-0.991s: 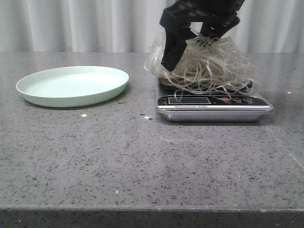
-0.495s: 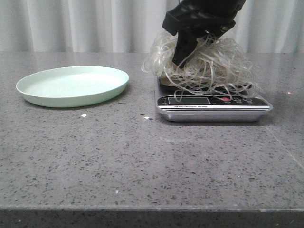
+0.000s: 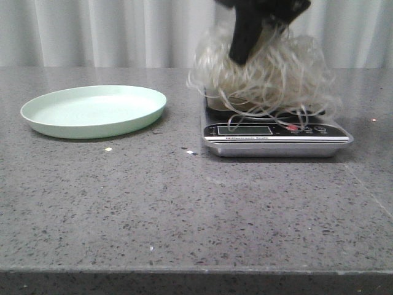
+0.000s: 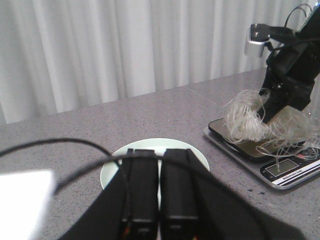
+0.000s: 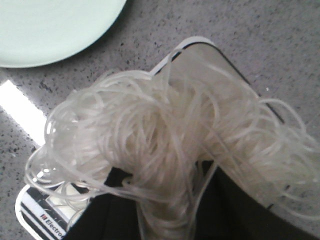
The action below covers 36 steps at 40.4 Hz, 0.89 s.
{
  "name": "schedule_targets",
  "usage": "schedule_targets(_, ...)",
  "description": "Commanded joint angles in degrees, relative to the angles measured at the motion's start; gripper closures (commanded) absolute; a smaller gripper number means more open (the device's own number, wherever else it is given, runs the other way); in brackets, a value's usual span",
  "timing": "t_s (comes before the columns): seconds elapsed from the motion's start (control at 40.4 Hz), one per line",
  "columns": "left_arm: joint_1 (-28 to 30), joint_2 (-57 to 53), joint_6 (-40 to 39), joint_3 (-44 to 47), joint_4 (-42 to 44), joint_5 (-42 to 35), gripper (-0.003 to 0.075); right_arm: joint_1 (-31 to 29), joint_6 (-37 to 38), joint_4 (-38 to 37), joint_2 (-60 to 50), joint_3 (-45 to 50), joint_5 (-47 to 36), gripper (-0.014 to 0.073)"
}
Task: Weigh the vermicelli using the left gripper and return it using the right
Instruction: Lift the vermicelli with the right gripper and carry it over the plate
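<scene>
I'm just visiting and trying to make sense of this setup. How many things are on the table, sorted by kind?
Pale mint-green round plates: 1
Black and silver digital kitchen scales: 1
Tangled heaps of thin whitish translucent vermicelli: 1
Total: 3
Two black end effectors are also there: the right end effector is closed on the vermicelli, and the left end effector is closed away from the plate.

Right end effector [image 3: 256,37] has lifted the vermicelli [image 3: 270,77] higher
</scene>
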Motion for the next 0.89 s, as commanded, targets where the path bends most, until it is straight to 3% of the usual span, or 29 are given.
schedule_targets(0.0, -0.11, 0.6, -0.5, -1.41, 0.37, -4.59, 0.0584, -0.02, -0.19, 0.29, -4.3, -5.72, -0.45, 0.0442)
schedule_targets(0.223, -0.11, 0.6, -0.5, -1.41, 0.37, -4.59, 0.0584, -0.02, -0.19, 1.14, -4.36, -16.22, 2.97, 0.0442)
schedule_targets(0.396, -0.11, 0.6, -0.5, -1.41, 0.37, -4.59, 0.0584, -0.02, -0.19, 7.04, -4.15, -23.01, 2.09, 0.0442)
schedule_targets(0.52, -0.11, 0.6, -0.5, -1.41, 0.37, -4.59, 0.0584, 1.34, -0.19, 11.55, -3.76, -25.01, -0.83, 0.0442)
schedule_targets(0.867, -0.11, 0.6, -0.5, -1.41, 0.37, -4.63, 0.0584, 10.64, -0.19, 11.76, 3.75, -26.3, -11.25, 0.0442)
